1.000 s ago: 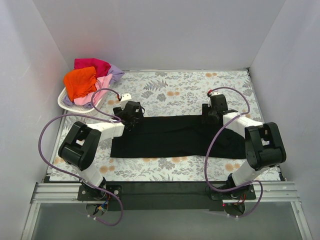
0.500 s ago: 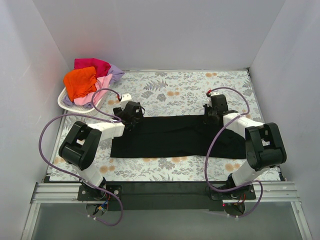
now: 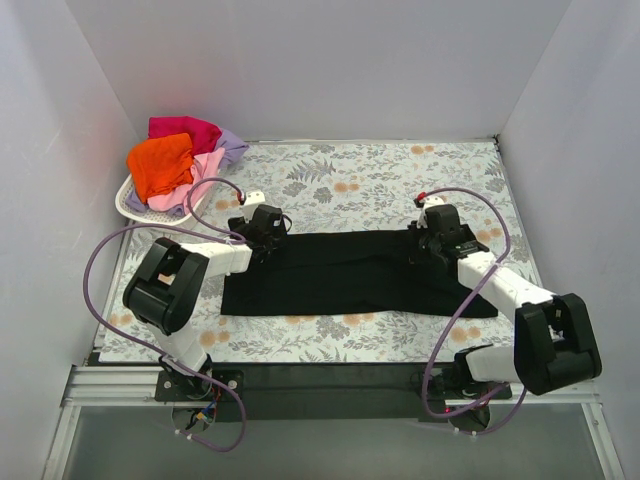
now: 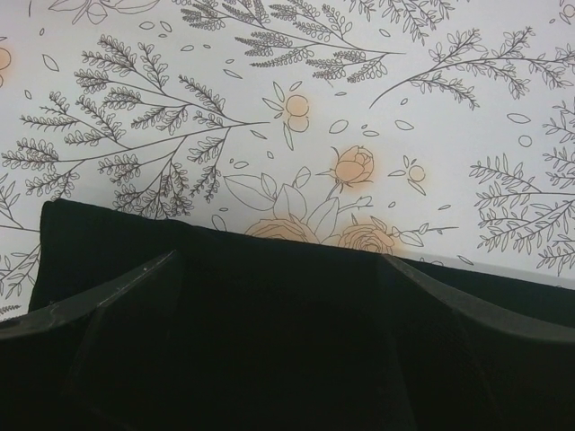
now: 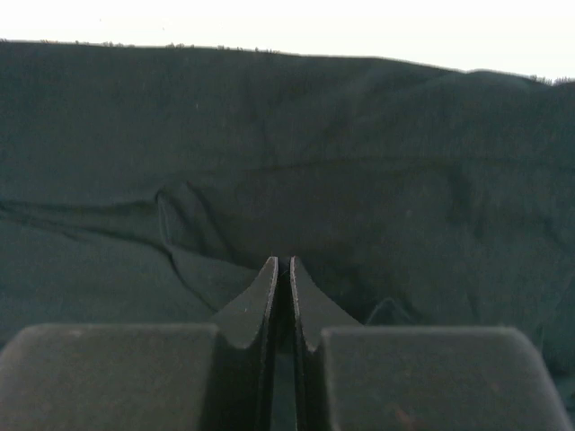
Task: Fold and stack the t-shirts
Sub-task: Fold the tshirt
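Black t-shirt (image 3: 350, 272) lies flat mid-tabletop (image 3: 370, 180), already folded into a long strip running 9 to 3 o'clock. Probable reason for that layout: both arms can reach one end each for the next fold.

Left hand (image 3: 262, 226) sits at the strip's 10 o'clock corner, fingers (image 4: 126, 292) spread wide on either side of the hem, nothing between them. Judged to be staged for a grab, not yet committed.

Right hand (image 3: 437, 238) is over the strip's right part, in from the far edge, fingers pressed together with the tips down in the cloth. Creases run toward the tips, which suggests a pinch on the top ply, but a ply between the pads can't be confirmed.

The other shirts are piled in the white basket (image 3: 130, 205) at 10 o'clock, well apart from the strip: orange (image 3: 160, 165) on top, pink (image 3: 208, 165) beside it, magenta-red (image 3: 185, 128) behind, lavender (image 3: 232, 145) at the 2 o'clock side of the pile. They're probably parked there to keep the work area for one shirt at a time.

View differences:
- Overhead gives the layout, strip shape and basket, but the wrist housings hide both sets of fingers.
- Left wrist view shows the wide gap and the hem line against the floral print.
- Right wrist view shows the closed tips and the creases, and apart from a pale strip at the top, nothing but black cloth.
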